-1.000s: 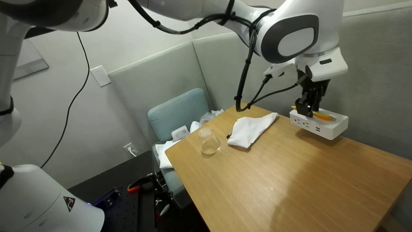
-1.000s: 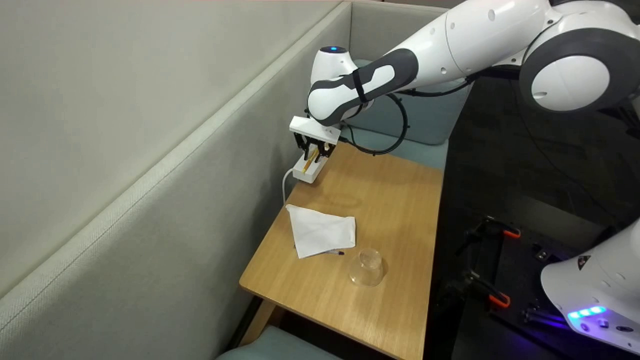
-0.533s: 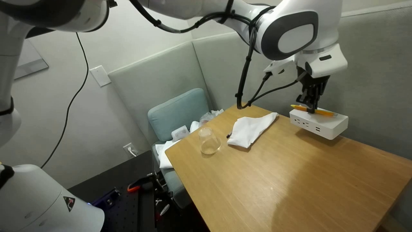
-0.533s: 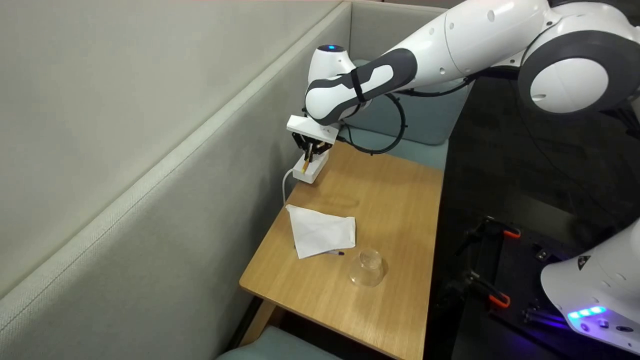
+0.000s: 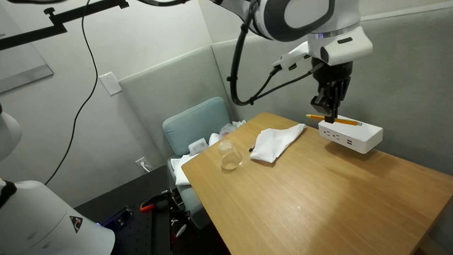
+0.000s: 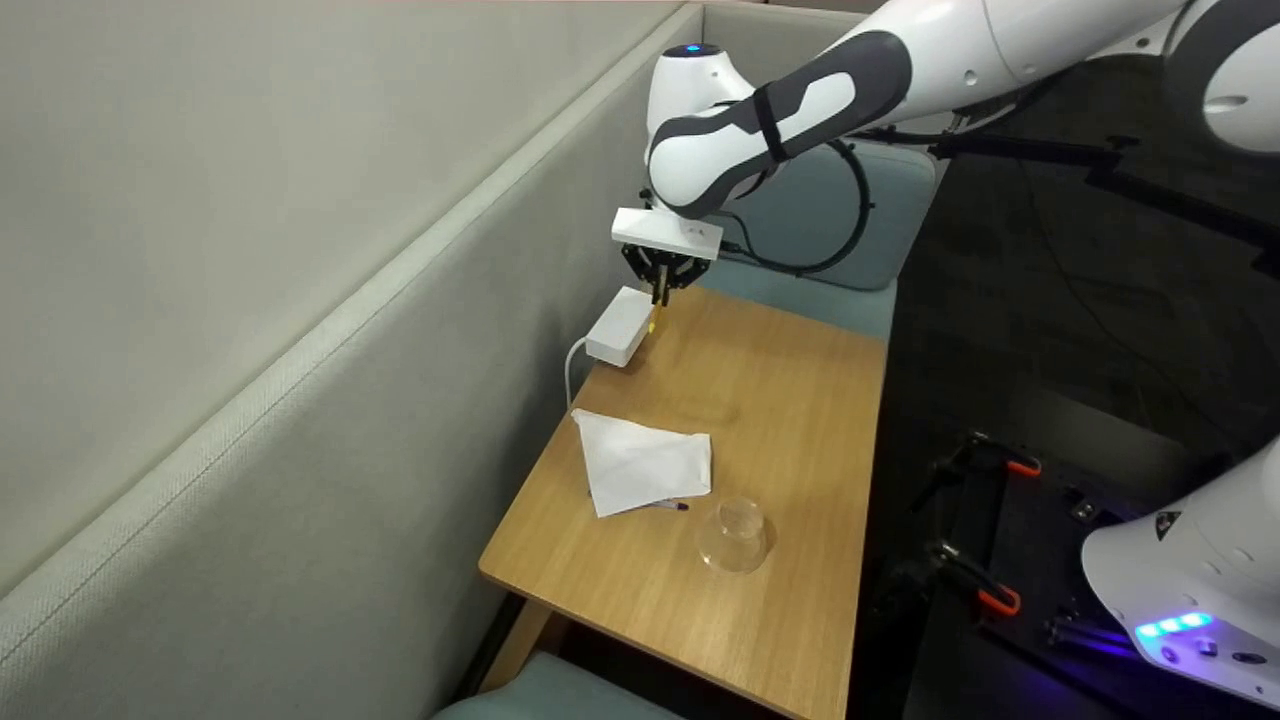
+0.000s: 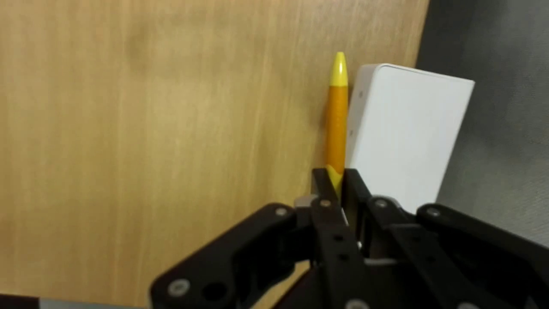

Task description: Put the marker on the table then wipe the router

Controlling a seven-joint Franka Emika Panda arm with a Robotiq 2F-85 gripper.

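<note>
The orange and yellow marker [image 7: 337, 124] is pinched between the fingertips of my gripper [image 7: 333, 176]. In an exterior view the gripper [image 5: 331, 119] holds the marker [image 5: 348, 122] level, above the white router-like box [image 5: 364, 138], which has outlets on its side. In an exterior view the marker [image 6: 655, 318] and the gripper [image 6: 661, 296] are over the box's table-side edge. The box [image 6: 620, 325] sits at the table's edge by the padded wall; it also shows in the wrist view [image 7: 407, 137]. A white cloth [image 5: 277, 141] lies on the wooden table [image 5: 300, 198].
A clear cup [image 5: 230, 157] stands upside down near the cloth. A dark-tipped pen [image 6: 672, 505] sticks out from under the cloth [image 6: 640, 460]. A white cable [image 6: 570, 370] runs from the box down behind the table edge. The padded wall [image 6: 450, 350] borders the table.
The gripper was open around the marker on top of the box, then shut on it. Now it has lifted the marker off the box and moved it toward the table side.
</note>
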